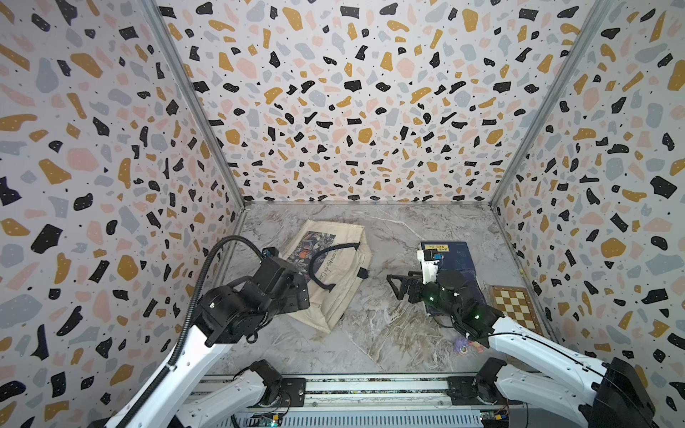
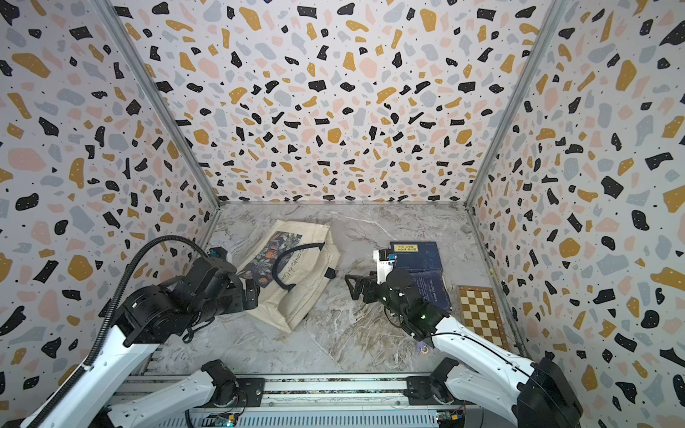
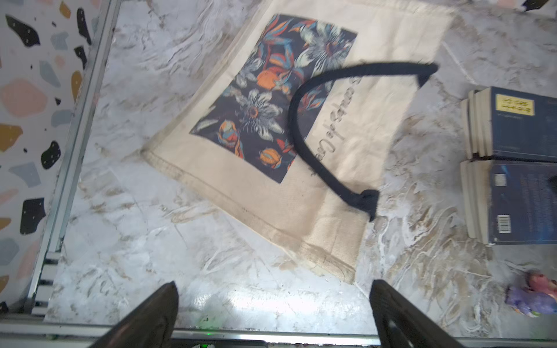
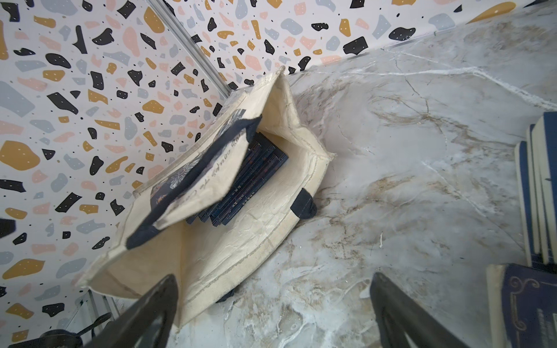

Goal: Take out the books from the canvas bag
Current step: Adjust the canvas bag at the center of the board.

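right gripper (image 4: 274, 277) wide, empty | left gripper (image 3: 273, 283) wide, empty | right wrist alone shows books (image 4: 256, 174) inside canvas bag (image 4: 211, 256)

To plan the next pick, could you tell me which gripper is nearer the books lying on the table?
Right. The right gripper hovers beside the books; the left gripper is by the canvas bag.

Books (image 4: 254, 174) inside gaping canvas bag (image 4: 229, 250)

I've both top views looking down from above the near edge on the whole table (image 1: 389, 333), left wrist camera close over the canvas bag (image 3: 376, 120), right wrist camera low, facing left into its mouth, both catching the stacked books (image 3: 524, 129).
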`<action>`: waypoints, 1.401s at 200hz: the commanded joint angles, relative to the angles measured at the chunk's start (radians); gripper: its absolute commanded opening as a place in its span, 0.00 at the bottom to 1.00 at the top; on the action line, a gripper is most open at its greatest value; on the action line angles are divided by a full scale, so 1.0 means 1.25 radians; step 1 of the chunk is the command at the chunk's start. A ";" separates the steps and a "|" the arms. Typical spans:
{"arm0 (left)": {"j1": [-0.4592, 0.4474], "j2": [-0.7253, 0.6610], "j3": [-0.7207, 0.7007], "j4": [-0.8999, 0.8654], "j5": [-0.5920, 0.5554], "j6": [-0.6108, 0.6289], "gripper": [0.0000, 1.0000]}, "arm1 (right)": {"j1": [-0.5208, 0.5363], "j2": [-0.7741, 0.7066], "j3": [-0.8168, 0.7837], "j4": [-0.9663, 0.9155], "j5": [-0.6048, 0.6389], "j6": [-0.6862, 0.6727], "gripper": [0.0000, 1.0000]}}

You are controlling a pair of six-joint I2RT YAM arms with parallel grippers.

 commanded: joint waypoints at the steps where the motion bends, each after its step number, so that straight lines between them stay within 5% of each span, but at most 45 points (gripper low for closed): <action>1: -0.011 0.070 0.049 0.023 0.013 0.078 0.99 | -0.019 -0.028 -0.009 0.020 -0.013 -0.002 0.99; 43: -0.063 0.258 0.124 0.056 0.017 0.174 0.99 | -0.057 -0.055 -0.043 0.048 -0.034 0.025 0.99; 118: -0.169 0.698 0.268 -0.027 -0.191 0.202 0.99 | -0.099 -0.073 -0.062 0.052 -0.051 0.044 0.99; 202: -0.141 0.878 0.336 -0.060 -0.386 0.171 0.99 | -0.116 -0.102 -0.080 0.067 -0.060 0.051 0.99; 245: -0.102 0.858 0.285 0.001 -0.381 0.176 0.56 | -0.121 -0.105 -0.092 0.081 -0.059 0.053 0.99; 280: -0.093 0.850 0.282 0.012 -0.398 0.204 0.00 | -0.122 -0.103 -0.100 0.097 -0.065 0.059 0.99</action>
